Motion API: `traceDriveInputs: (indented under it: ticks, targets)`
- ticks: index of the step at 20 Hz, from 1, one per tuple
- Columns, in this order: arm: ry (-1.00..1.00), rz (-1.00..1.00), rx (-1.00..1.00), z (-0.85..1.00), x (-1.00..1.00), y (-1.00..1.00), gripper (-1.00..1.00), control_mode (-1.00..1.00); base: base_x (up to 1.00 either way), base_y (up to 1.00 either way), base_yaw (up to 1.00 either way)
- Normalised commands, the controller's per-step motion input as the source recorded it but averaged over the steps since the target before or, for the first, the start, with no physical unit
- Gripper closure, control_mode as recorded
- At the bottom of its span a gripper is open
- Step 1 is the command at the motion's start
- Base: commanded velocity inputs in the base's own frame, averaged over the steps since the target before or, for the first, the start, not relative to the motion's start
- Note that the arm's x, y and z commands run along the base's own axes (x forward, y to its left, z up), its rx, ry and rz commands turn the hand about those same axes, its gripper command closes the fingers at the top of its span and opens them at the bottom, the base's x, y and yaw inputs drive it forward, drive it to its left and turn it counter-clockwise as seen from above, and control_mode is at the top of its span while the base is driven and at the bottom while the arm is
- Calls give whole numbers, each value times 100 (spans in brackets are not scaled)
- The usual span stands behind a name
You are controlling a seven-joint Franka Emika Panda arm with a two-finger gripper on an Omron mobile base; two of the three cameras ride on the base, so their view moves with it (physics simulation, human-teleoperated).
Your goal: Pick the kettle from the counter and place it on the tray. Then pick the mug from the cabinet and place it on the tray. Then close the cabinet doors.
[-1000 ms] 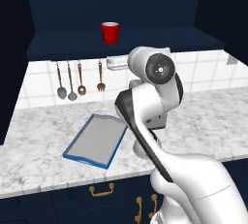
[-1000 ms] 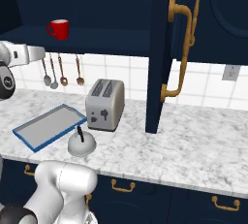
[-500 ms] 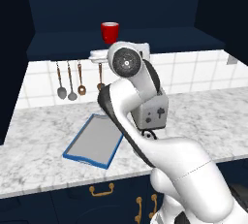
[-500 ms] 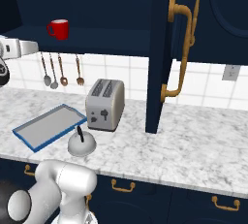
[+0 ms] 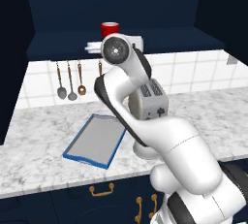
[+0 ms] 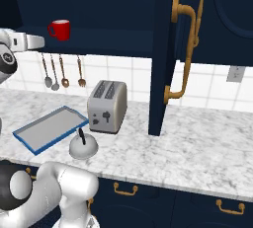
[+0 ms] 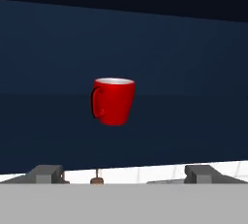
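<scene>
Hand view: gripper (image 7: 124, 173) spread wide, facing upright mug (image 7: 113, 101).

The arm (image 5: 160, 136) was glossy white with rounded links, dark bands at its joints and a grey round end cap.

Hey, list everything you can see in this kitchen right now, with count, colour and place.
mug: one, red, upright on the open cabinet shelf
cabinet door: one, navy, swung open, brass handle
kettle: one, silver with black handle, on the counter in front of the toaster, off the tray
tray: one, grey with blue rim, bare, on the counter left of the toaster
toaster: one, silver, on the counter by the wall
utensils: four, hanging on the tiled wall under the cabinet
drawers: navy, brass handles, under the counter
outlet: one, grey, on the tiles at right
gripper: open, level with the mug, short of it
</scene>
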Motion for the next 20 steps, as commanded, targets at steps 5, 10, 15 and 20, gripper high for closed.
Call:
traceDriveInputs:
  ticks: [5, 10, 15, 20]
  targets:
    - [2, -13, 1, 0, 47, 16, -100, -100, 0, 0, 0]
    - [1, -9, 0, 0, 41, 22, -100, -100, 0, 0, 0]
    - [3, -2, 0, 0, 39, 1, -100, -100, 0, 0, 0]
    - [5, -5, 0, 0, 42, 5, -100, -100, 0, 0, 0]
